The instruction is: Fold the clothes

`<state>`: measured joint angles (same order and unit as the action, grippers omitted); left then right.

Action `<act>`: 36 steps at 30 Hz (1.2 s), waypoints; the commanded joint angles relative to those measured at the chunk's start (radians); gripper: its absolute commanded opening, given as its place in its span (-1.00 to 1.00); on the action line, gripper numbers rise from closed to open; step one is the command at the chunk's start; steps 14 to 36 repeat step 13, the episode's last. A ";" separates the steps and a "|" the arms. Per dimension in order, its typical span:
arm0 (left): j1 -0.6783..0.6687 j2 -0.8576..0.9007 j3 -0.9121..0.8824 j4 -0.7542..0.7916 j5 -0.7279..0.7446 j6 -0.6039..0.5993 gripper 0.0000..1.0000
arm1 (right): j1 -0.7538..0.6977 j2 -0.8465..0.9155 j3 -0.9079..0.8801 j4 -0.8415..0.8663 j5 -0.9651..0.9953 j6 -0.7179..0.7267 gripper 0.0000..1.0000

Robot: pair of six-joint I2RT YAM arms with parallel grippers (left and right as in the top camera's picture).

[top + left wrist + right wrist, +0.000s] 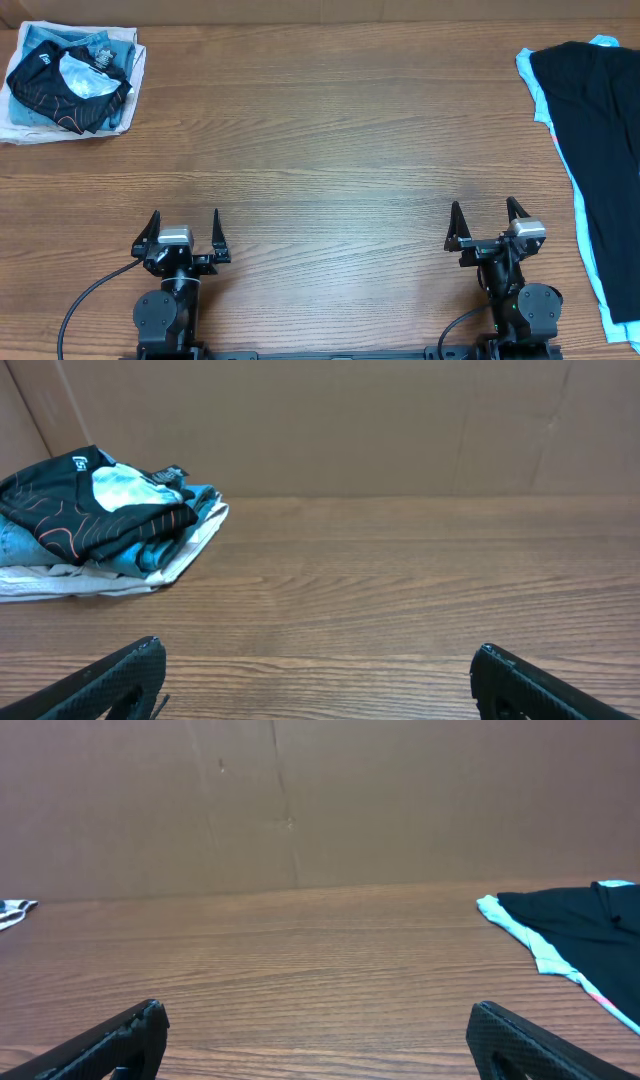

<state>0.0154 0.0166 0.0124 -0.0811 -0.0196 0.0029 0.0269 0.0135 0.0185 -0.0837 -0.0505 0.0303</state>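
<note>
**Arms wait as folding job is yet to start.** Both arms stood parked at the near edge of the brown wood-grain table (320, 150). The left gripper (185, 218) and the right gripper (484, 208) each had black fingers spread wide and held nothing.

The task's garment, a black sports shirt with thin orange contour lines (45, 90), lay crumpled in the far left corner, well apart from either arm. It sat on top of light-blue denim jeans (45, 38) and a white cloth (20, 130). Along the right edge, a plain black garment (600, 150) lay spread flat over a light-blue garment (527, 72), partly out of frame. A brown cardboard wall (400, 420) closed off the far side.

The step in hand looked to be the opening one, fetching the shirt. The next move would likely call for the left arm, the nearer of the two, to reach across to that corner. It would need to pinch only the top layer of black fabric, leaving the jeans and cloth where they lay. The shirt could then be drawn to the bare middle of the table, where both arms could spread it.

Little writing could be read. In the left wrist view a small white mark (80, 460) showed on the shirt, and a dark tag (170, 475) sat on the denim beside it. Both were too small to make out, and no larger lettering faced the cameras.
</note>
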 commanded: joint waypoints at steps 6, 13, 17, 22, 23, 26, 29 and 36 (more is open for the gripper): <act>0.010 -0.012 -0.008 0.006 -0.006 0.020 0.99 | 0.006 -0.011 -0.010 0.003 0.008 0.006 1.00; 0.010 -0.012 -0.008 0.006 -0.006 0.020 1.00 | 0.006 -0.011 -0.010 0.003 0.008 0.006 1.00; 0.010 -0.012 -0.008 0.006 -0.006 0.020 1.00 | 0.006 -0.011 -0.010 0.003 0.008 0.006 1.00; 0.010 -0.012 -0.008 0.006 -0.006 0.020 1.00 | 0.006 -0.011 -0.010 0.003 0.008 0.006 1.00; 0.010 -0.012 -0.008 0.006 -0.006 0.020 1.00 | 0.006 -0.011 -0.010 0.003 0.008 0.006 1.00; 0.010 -0.012 -0.008 0.006 -0.006 0.020 1.00 | 0.006 -0.011 -0.010 0.003 0.008 0.006 1.00; 0.010 -0.012 -0.008 0.006 -0.006 0.020 1.00 | 0.006 -0.011 -0.010 0.003 0.008 0.006 1.00; 0.010 -0.012 -0.008 0.006 -0.006 0.020 1.00 | 0.006 -0.011 -0.010 0.003 0.008 0.006 1.00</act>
